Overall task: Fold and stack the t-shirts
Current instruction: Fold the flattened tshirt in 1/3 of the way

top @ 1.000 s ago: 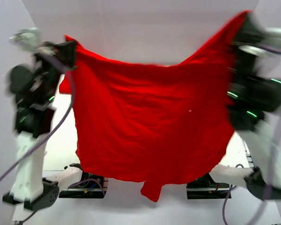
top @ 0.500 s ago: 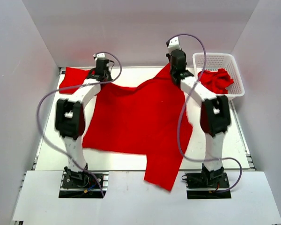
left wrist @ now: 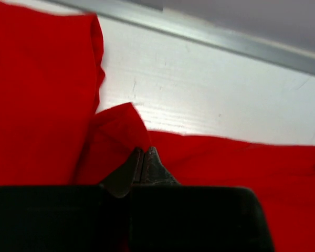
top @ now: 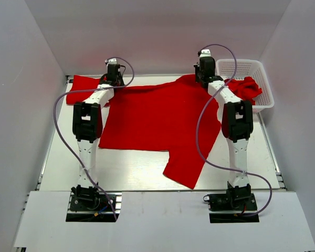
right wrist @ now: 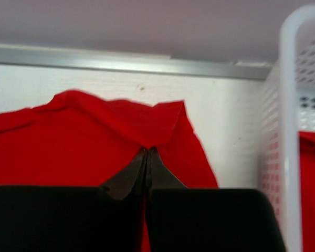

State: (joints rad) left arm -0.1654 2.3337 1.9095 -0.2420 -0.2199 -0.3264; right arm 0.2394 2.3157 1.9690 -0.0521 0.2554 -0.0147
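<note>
Fabric spreads leftward from the white mesh basket [top: 240, 62]: the red t-shirt [top: 157, 113] lies flat, its long axis running from the right gripper [right wrist: 147, 156], beside the basket, to the left gripper [left wrist: 143, 157], farther off. Both are clamped, seemingly on corners.

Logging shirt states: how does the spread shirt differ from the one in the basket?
The spread shirt lies flat on the table; the basket shirt sits crumpled in the basket. The left gripper and right gripper pinch the spread shirt's far edge; the basket shirt is untouched. Both are red.
</note>
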